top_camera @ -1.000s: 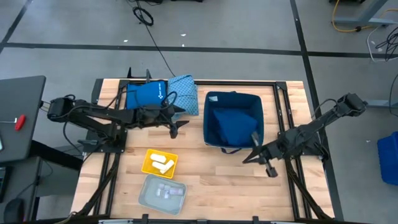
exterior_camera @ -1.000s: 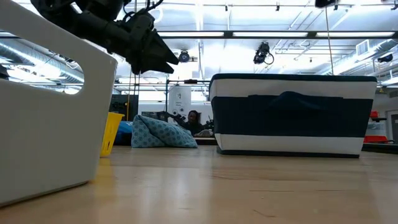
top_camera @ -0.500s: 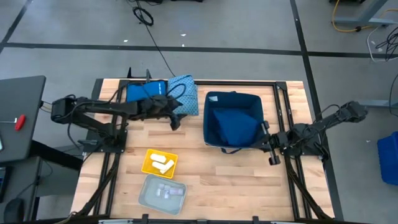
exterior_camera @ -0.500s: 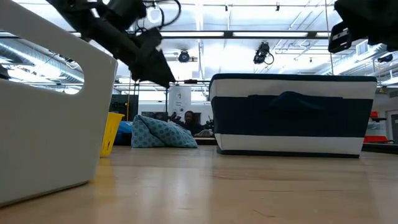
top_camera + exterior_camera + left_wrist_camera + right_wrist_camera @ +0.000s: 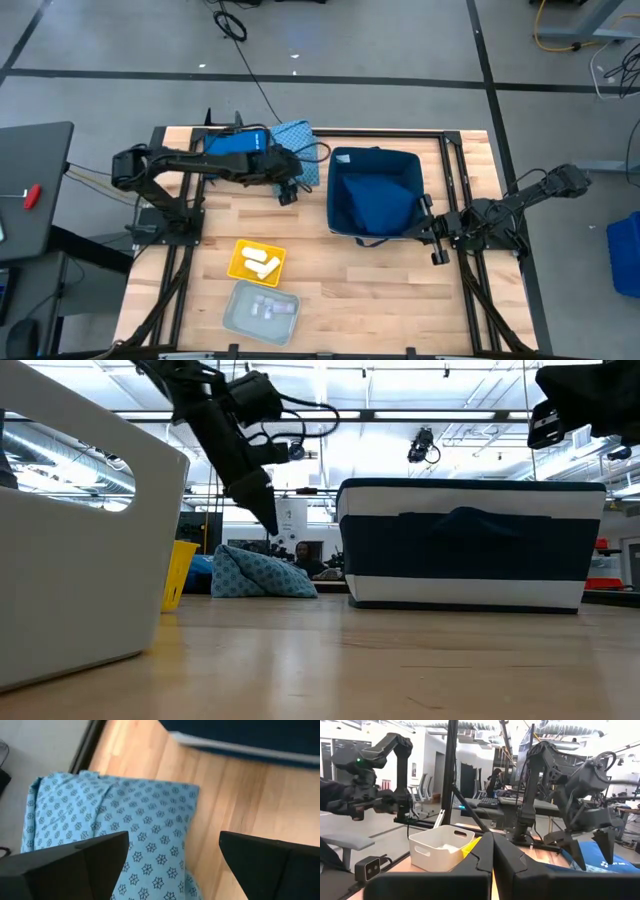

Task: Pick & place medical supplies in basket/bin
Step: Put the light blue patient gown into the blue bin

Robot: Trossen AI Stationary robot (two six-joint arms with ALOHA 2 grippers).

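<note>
Left gripper has swung back over the teal cloth, jaws spread wide, nothing held; grab looks imminent; right gripper parked beside bin, pinched shut.

Bright overhead ceiling lights glare in the low view; left wrist view blurs.

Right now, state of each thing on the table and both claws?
Left claw: open, over the teal cloth.
Right claw: shut, empty, beside the basket.
Teal cloth: folded, lying on the table.
Basket: upright, dark blue cloth inside.
Yellow tray: holds white tubes.
White bin: holds small packets.
</note>
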